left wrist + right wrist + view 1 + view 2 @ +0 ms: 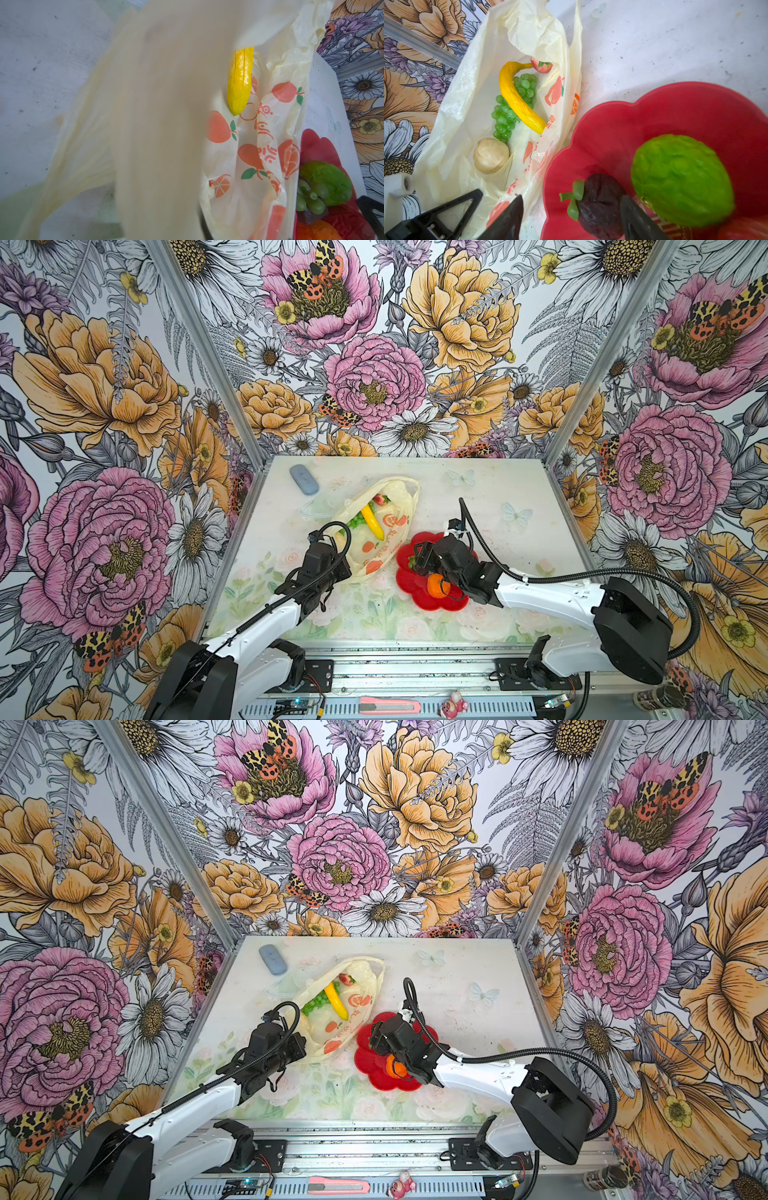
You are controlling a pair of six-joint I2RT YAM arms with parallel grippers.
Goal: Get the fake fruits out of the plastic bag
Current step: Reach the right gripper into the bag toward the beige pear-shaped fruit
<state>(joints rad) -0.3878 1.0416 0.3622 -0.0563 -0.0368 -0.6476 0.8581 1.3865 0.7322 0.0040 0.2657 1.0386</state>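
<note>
Left gripper (340, 567), jaws closed, pinches the plastic bag (398, 492); right gripper (571, 198), jaws apart, straddles the dark brown fruit (602, 204) on the red plate (612, 128); banana (519, 97) in the bag

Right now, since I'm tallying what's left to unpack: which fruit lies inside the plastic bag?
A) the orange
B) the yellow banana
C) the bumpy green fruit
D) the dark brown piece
B: the yellow banana lies in the plastic bag across the green grape bunch; the other three sit on the red plate.
</note>
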